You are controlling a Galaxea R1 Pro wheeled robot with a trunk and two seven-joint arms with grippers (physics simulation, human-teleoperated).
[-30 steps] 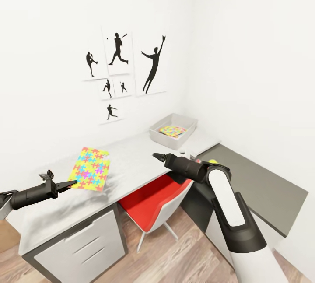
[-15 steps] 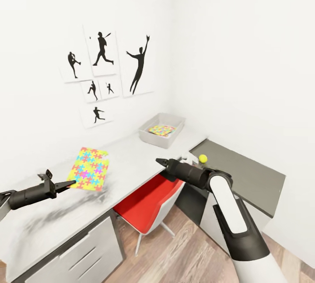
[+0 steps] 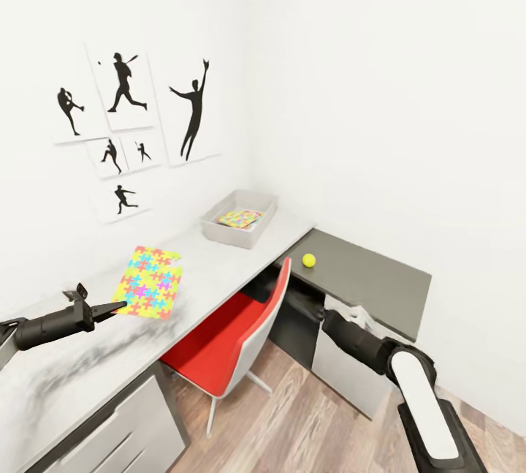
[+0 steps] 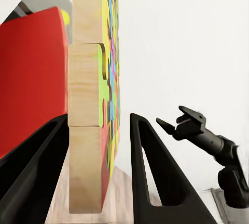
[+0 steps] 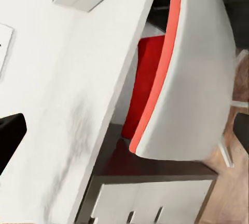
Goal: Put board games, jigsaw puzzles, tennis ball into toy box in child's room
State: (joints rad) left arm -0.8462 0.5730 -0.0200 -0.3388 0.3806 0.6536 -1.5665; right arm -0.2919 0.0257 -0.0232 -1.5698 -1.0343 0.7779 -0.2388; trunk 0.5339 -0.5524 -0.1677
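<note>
Partly hidden right tool, grip unclear; left tool clamped on jigsaw puzzle.

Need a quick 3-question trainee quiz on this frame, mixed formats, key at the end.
1. True or false: the tennis ball lies on the dark grey section of the table.
2. What does the left gripper hold? A) a blue game box B) a jigsaw puzzle C) nothing
3. Fill in: the toy box already holds one ____ .

Key
1. True; it sits near the corner where that section meets the pale top.
2. B; the left wrist view shows the puzzle's edge between the fingers.
3. Jigsaw puzzle, lying flat inside.
</note>
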